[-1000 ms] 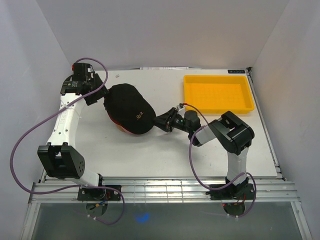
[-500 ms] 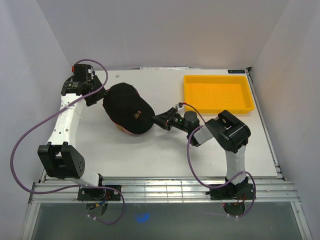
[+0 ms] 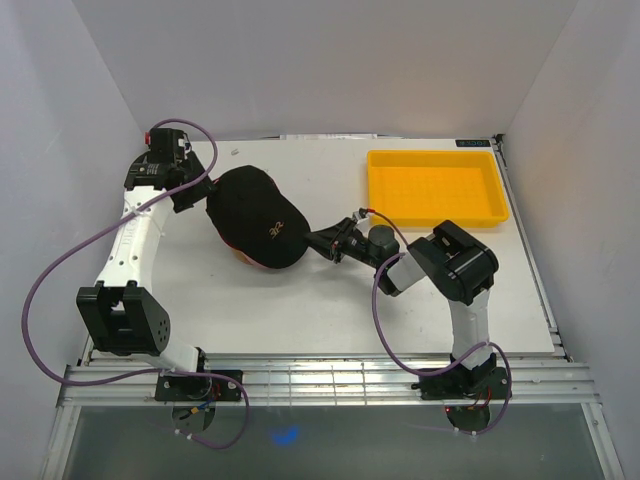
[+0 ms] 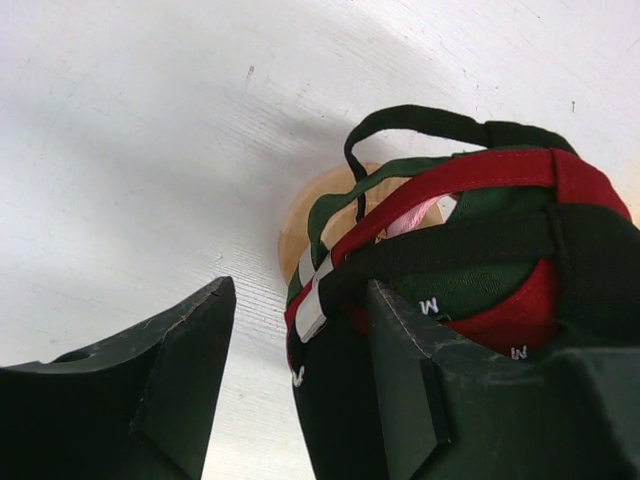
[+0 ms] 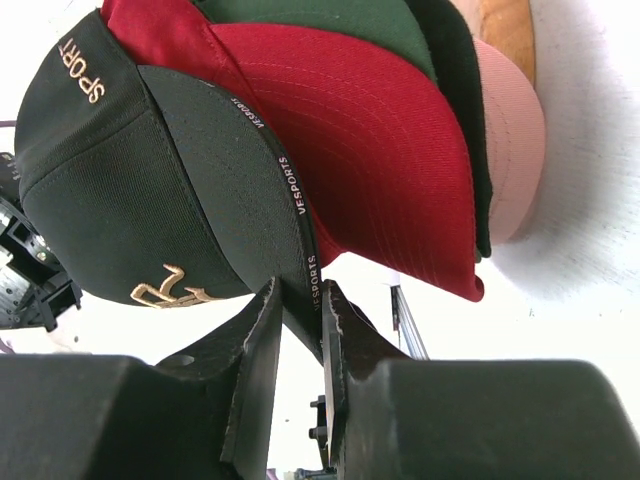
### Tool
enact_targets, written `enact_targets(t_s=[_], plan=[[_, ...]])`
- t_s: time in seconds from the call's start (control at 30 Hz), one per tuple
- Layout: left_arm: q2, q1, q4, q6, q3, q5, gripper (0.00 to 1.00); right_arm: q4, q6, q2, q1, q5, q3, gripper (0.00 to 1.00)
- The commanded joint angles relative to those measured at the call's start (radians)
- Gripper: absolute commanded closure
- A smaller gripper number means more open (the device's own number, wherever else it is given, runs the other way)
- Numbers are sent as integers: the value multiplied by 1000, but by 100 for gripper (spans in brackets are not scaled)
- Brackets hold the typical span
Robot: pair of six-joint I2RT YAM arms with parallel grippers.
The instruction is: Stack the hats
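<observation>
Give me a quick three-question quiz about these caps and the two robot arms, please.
1. True or false: the right gripper is pinching the brim of the black cap.
2. What colour is the brim right next to the black cap's brim? A red, B blue, C white.
3. Which arm's gripper stands open at the strap end of the stack?
Key: 1 true. 2 A, the red cap. 3 the left gripper.

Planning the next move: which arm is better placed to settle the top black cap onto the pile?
Right. The right hand pinches the brim of the black cap; the left hand is open behind the pile.
</observation>
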Motion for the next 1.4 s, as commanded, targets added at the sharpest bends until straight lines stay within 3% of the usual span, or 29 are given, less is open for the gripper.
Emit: enact_targets(t_s=[0.0, 0.7, 1.07, 1.37], plan=[[9, -3, -3, 15, -14, -23, 35, -26, 9, 30, 8, 42, -27, 92], [15, -3, 6, 18, -39, -36, 35, -128, -72, 55, -4, 42, -36, 92], [15, -3, -4, 38, 2, -71, 26, -187, -129, 32, -18, 31, -36, 92], [-9, -3, 2, 49, 32, -59, 13, -231, -155, 15, -27, 26, -41, 92]])
